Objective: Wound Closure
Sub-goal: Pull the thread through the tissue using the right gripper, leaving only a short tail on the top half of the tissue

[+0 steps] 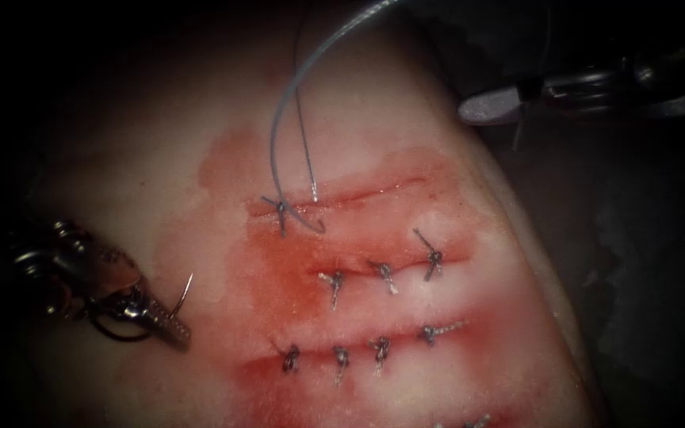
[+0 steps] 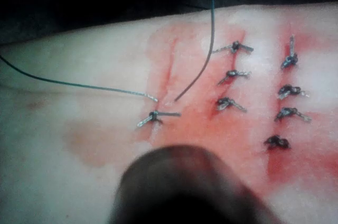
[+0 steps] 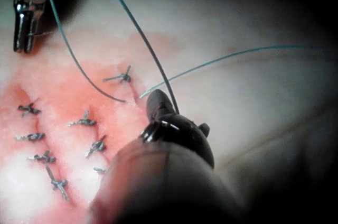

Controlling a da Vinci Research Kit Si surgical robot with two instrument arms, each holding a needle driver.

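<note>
Hard to make out: the right tool [image 1: 477, 107] sits dim at the tissue's far right edge. Its fingers [image 3: 157, 102] look spread apart to me. In the right wrist view the thread runs just past them, and I cannot tell whether any is caught.
Cut off: the thread [image 1: 279, 135] leaves the endoscope view at the top edge, so I cannot follow either strand to its end.
Blurred: in the left wrist view, the left arm's own tip is a dark blur.
Left tool [image 1: 177, 333]: low on the left of the tissue [image 1: 160, 158], well left of the cuts, its fingers pinching the needle near one end.
Needle [image 1: 185, 293]: clear of the tissue. Its arc rises from the fingers, long axis close to upright in the endoscope view, free end pointing up and slightly right.
Uppermost cut [image 1: 374, 190]: one knot [image 1: 281, 210] at its left end. Just right of it, a thin strand meets the tissue.
Other cuts: finished stitches [image 1: 386, 273] in rows, with red fluid [image 1: 279, 277] around them.
</note>
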